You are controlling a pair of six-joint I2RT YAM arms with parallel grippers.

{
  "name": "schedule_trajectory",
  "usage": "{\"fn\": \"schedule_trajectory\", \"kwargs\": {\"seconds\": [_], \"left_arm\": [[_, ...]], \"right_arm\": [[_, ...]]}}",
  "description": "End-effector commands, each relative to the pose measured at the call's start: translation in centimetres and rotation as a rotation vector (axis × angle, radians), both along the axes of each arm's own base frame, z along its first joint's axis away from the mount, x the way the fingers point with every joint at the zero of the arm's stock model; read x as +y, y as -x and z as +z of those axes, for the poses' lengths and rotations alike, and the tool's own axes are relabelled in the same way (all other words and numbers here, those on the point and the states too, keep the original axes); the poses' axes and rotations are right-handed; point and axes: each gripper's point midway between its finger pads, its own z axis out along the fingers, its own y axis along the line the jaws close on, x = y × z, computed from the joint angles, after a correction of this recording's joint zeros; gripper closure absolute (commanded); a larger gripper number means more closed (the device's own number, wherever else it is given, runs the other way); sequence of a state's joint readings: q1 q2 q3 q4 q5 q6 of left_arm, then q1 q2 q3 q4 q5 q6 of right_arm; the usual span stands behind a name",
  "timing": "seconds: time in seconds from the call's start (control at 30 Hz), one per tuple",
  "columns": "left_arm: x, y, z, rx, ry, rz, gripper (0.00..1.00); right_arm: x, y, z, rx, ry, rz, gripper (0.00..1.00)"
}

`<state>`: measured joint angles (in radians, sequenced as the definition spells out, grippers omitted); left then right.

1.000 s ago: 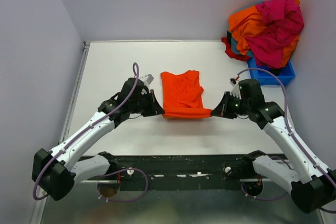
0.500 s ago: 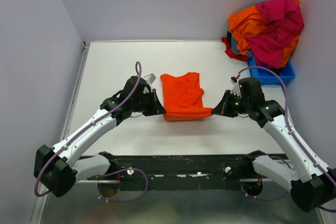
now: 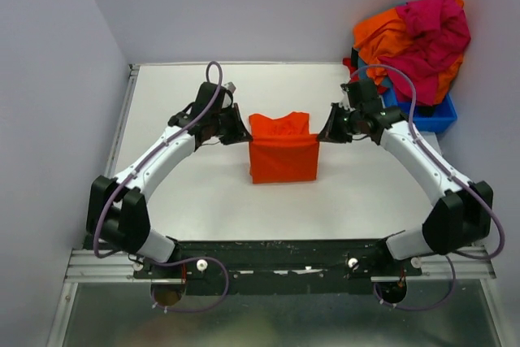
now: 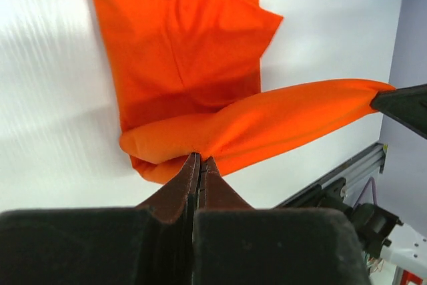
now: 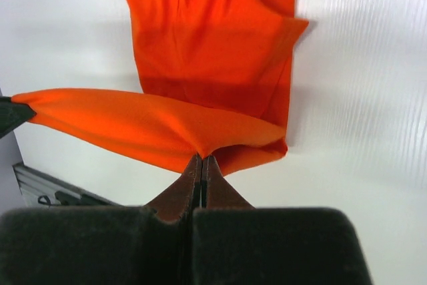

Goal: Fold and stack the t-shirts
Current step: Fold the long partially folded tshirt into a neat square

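A bright orange t-shirt (image 3: 283, 150) lies mid-table with its near hem lifted and stretched taut above the cloth below. My left gripper (image 3: 241, 136) is shut on the hem's left corner, seen as pinched orange cloth (image 4: 200, 145) in the left wrist view. My right gripper (image 3: 322, 135) is shut on the right corner, with the fold (image 5: 160, 128) running left from its tips. The raised hem hangs over the shirt's middle, and the collar end (image 3: 280, 122) still lies flat on the table.
A blue bin (image 3: 420, 111) at the back right holds a heap of magenta-pink (image 3: 431, 38), orange (image 3: 382, 34) and red (image 3: 357, 77) t-shirts spilling over its rim. White walls close in the table (image 3: 162, 103) at left, back and right. A black rail (image 3: 276, 258) runs along the near edge.
Both grippers have carried the shirt's near hem up and toward the back, over the lower half. Both arms have swung far inward and back, and the shirt now reads shorter.
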<state>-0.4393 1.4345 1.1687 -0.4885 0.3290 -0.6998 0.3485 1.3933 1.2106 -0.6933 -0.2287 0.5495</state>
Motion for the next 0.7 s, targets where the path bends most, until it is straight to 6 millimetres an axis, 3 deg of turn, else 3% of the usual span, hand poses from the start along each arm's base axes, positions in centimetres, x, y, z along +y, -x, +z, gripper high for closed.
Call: {"fn": "schedule_trajectory", "kwargs": {"seconds": [0.0,0.3,0.57,0.67], "left_arm": [[0.6,-4.1,-1.5,0.010,0.001,0.028,1.00],[-0.2,-12.2,-3.7,0.010,0.018,0.054,1.00],[0.4,-17.9,-6.5,0.025,0.020,0.103,1.00],[0.6,-19.4,-7.5,0.028,0.018,0.121,1.00]], "right_arm": [[0.0,-4.5,-0.5,-0.018,0.038,-0.016,0.99],[0.1,-13.0,-2.4,-0.006,0.047,-0.009,0.99],[0.7,-19.4,-5.8,0.036,-0.025,0.031,0.99],[1.9,-21.5,-6.4,0.011,-0.084,0.067,0.95]]}}
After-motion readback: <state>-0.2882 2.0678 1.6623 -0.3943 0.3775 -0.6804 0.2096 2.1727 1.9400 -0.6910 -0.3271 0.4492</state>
